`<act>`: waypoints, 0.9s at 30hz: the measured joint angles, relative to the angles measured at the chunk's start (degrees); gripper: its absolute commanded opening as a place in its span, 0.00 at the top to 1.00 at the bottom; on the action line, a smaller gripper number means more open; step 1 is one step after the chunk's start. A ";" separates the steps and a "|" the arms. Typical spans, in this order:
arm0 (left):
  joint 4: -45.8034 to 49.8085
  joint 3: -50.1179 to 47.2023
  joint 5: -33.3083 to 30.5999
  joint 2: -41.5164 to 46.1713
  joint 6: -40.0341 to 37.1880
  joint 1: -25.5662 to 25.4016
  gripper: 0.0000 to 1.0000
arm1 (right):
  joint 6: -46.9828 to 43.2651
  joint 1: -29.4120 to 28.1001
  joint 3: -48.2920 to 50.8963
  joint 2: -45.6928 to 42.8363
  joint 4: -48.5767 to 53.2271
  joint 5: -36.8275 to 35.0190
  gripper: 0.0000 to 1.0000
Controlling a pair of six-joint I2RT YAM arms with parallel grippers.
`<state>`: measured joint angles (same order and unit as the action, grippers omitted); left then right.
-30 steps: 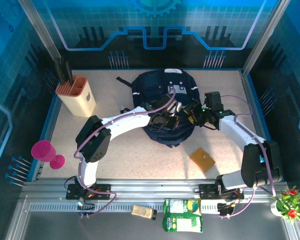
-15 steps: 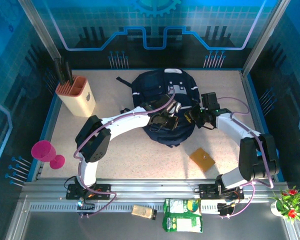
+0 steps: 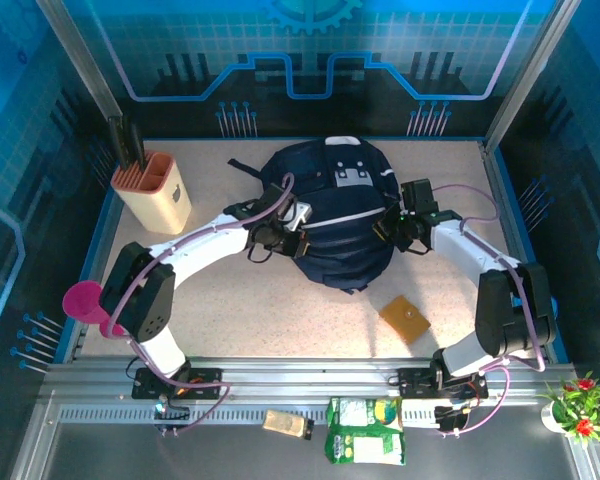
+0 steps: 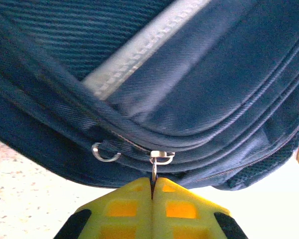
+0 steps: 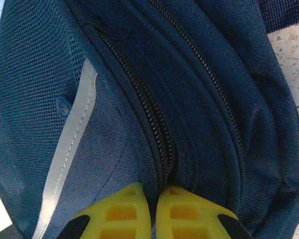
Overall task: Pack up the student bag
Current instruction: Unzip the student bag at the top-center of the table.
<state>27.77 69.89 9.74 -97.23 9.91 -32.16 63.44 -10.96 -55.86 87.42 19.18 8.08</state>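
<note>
**Item 1. Student bag** (image 3: 335, 240). Navy with white piping. It lies flat at the middle-back of the surface (image 3: 230, 310), between the two arms.

**Item 2. Left pincer** (image 4: 152, 185). Clenched on the metal zip pull (image 4: 155, 164) at the bag's left edge (a second, loose ring (image 4: 105, 152) hangs just beside it, ungripped). Judged purpose: to draw the slider along its track.

**Item 3. Right pincer** (image 5: 153, 196). Clenched on the bag's right side, pinching fabric at the zip line (image 5: 154, 124). Judged purpose: an anchor, so the bag stays put on the surface when the other arm pulls.

**Item 4. Goods outside the bag.** A tan square piece (image 3: 405, 318) lies on the surface near the bag's near end. Green packets (image 3: 365, 430) sit on the rail by the arm bases. These are probably contents waiting for the bag to be opened, so packing looks barely begun.

**Item 5. Bystanders.** A knife block (image 3: 152, 190) stands at the far left and a pink goblet (image 3: 92, 305) at the left edge, both well apart from the bag.
</note>
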 measured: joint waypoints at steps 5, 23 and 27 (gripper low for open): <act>0.13 0.24 0.50 -0.04 -1.11 2.80 1.00 | -1.99 0.00 -1.18 1.33 0.46 0.07 0.94; -5.44 1.75 -8.79 -2.69 6.71 5.55 0.69 | -14.51 0.15 -3.26 3.85 -1.68 4.22 0.62; -7.37 0.44 -12.02 -1.53 8.00 6.69 0.48 | -18.80 0.13 -4.28 2.71 0.57 2.91 0.32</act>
<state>20.40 70.32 -2.28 -98.76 17.91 -25.47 44.64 -10.83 -60.14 90.13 19.75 10.98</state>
